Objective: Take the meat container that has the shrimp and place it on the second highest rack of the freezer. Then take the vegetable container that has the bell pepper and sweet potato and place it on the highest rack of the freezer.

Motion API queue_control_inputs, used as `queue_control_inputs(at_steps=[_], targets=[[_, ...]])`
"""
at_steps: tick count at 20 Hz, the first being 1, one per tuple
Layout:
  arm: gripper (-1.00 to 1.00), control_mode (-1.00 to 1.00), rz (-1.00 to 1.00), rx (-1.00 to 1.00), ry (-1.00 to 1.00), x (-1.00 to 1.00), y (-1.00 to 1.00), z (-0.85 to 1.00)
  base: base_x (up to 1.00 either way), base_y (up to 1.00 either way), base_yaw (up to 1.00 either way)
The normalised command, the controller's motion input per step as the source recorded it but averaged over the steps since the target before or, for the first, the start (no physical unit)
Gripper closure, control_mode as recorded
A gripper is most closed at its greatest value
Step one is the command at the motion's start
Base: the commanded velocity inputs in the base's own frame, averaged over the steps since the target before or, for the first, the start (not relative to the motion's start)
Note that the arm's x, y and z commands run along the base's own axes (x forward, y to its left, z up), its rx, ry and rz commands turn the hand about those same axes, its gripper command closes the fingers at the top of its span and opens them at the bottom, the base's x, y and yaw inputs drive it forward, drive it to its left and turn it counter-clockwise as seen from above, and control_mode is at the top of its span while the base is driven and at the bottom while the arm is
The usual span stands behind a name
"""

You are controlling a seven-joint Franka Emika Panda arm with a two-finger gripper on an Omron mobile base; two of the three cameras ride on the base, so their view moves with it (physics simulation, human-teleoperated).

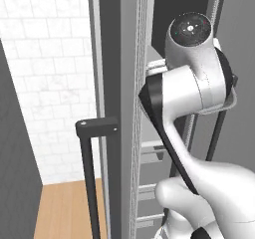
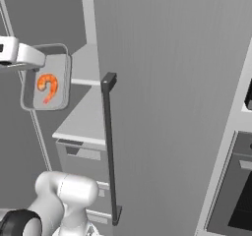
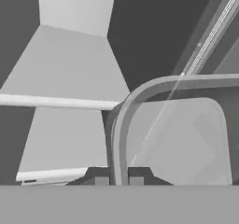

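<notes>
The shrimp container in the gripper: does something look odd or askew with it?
Yes. In the right base view the container stands almost on edge, its inside turned toward the camera, with the shrimp seeming to lie against the tilted bottom. The gripper is shut on its rim, beside the freezer shelves.

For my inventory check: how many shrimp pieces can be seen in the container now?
1. The shrimp lies in the container held up in front of the open freezer; other pieces may be hidden.

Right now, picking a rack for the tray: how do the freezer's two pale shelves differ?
The upper shelf sits higher and further back, level with the held shrimp container; the lower shelf sits below it, directly over the grey drawers. Both are flat and pale grey.
</notes>
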Motion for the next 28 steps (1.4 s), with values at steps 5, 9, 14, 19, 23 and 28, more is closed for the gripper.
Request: queue_control_inputs(at_steps=[5,9,14,19,23,28], targets=[[1.0,-1.0,0.34,-0.03,-0.18,-0.2,0.0,0.27,0.0,0.0,0.0],[1.0,-1.0,0.48,0.0,-0.06,-0.35,0.06,-0.09,0.0,0.0,0.0],[1.0,-1.0,0.76,-0.01,0.0,-0.46,0.22,-0.27,0.0,0.0,0.0],[1.0,-1.0,0.91,-0.1,0.0,-0.27,0.06,-0.33,0.0,0.0,0.0],[1.0,-1.0,0.71,-0.19,0.0,0.0,-0.07,-0.51,0.0,0.0,0.0],[1.0,-1.0,0.33,-0.46,0.03,-0.05,0.19,-0.6,0.0,0.0,0.0]])
